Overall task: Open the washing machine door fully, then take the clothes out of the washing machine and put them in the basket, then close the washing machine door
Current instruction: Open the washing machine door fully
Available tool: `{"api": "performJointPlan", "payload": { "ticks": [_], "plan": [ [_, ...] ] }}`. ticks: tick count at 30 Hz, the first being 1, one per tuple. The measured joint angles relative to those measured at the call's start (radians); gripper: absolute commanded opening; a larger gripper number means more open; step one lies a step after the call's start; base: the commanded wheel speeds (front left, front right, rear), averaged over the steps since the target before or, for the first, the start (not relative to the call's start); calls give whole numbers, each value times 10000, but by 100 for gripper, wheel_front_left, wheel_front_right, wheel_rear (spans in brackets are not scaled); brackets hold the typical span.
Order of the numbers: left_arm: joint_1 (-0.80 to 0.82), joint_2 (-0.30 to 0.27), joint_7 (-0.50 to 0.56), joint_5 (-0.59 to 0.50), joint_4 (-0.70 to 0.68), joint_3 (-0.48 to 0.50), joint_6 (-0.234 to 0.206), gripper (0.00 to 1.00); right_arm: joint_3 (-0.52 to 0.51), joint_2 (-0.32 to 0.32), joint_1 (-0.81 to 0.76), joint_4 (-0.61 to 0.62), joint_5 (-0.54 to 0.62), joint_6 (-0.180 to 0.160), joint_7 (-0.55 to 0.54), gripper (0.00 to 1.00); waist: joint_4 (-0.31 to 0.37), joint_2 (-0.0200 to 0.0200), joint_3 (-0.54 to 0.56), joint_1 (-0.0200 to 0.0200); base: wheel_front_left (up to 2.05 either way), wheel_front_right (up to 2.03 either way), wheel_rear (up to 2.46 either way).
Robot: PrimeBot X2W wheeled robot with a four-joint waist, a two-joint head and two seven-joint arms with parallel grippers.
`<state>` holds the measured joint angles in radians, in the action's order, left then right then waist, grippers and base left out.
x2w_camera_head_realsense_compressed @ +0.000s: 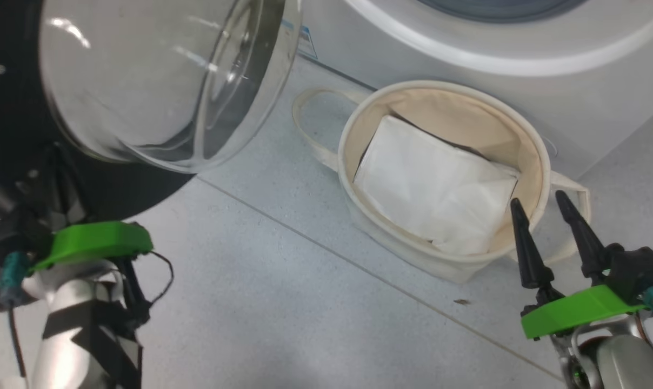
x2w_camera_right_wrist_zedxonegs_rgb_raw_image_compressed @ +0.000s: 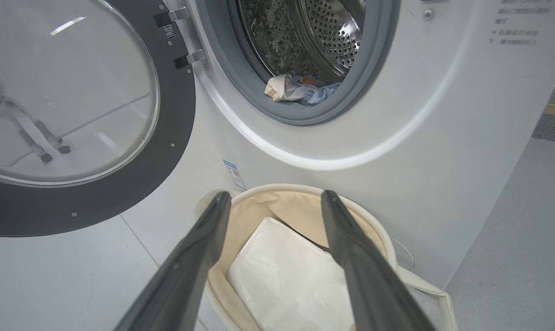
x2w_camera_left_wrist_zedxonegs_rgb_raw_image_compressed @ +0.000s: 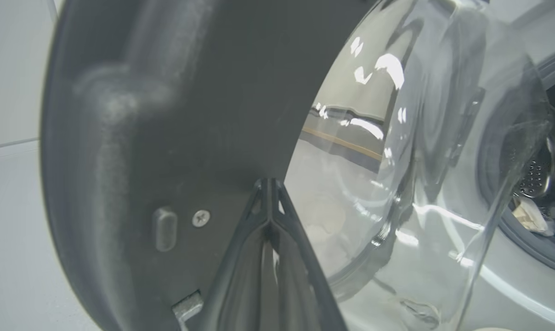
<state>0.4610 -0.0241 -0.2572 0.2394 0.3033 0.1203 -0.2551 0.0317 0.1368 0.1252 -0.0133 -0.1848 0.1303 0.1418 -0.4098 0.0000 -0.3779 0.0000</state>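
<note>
Black-rimmed washing machine door (x2w_camera_right_wrist_zedxonegs_rgb_raw_image_compressed: 121,197) w/ bulging clear glass stands open; clothes (x2w_camera_right_wrist_zedxonegs_rgb_raw_image_compressed: 305,89) blue/cream in drum (x2w_camera_right_wrist_zedxonegs_rgb_raw_image_compressed: 332,37). Left gripper (x2w_camera_left_wrist_zedxonegs_rgb_raw_image_compressed: 268,184) pressed together, right gripper (x2w_camera_head_realsense_compressed: 538,198) spread.

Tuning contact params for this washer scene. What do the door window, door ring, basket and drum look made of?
Door window: clear glass, possibly plastic; transparent, sharp glossy highlights.
Door ring: dark matte plastic, likely; moulded face with screws.
Basket: cream canvas-like fabric, matte; soft walls, looped handles.
Drum: bright metal, probably stainless steel; shiny, perforated.
</note>
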Motion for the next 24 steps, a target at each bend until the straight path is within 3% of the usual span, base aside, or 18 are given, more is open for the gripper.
{"api": "performJointPlan", "payload": {
  "ticks": [14,24],
  "plan": [
    [708,12,0,-458,1149,1406,600,0,-121,102,-36,268,-2,0,-71,100,233,0,-363,0,0,0,0],
    [-305,12,0,-1233,-339,926,815,0,29,-334,171,-652,-293,0,665,100,606,0,580,0,0,0,0]
  ]
}}
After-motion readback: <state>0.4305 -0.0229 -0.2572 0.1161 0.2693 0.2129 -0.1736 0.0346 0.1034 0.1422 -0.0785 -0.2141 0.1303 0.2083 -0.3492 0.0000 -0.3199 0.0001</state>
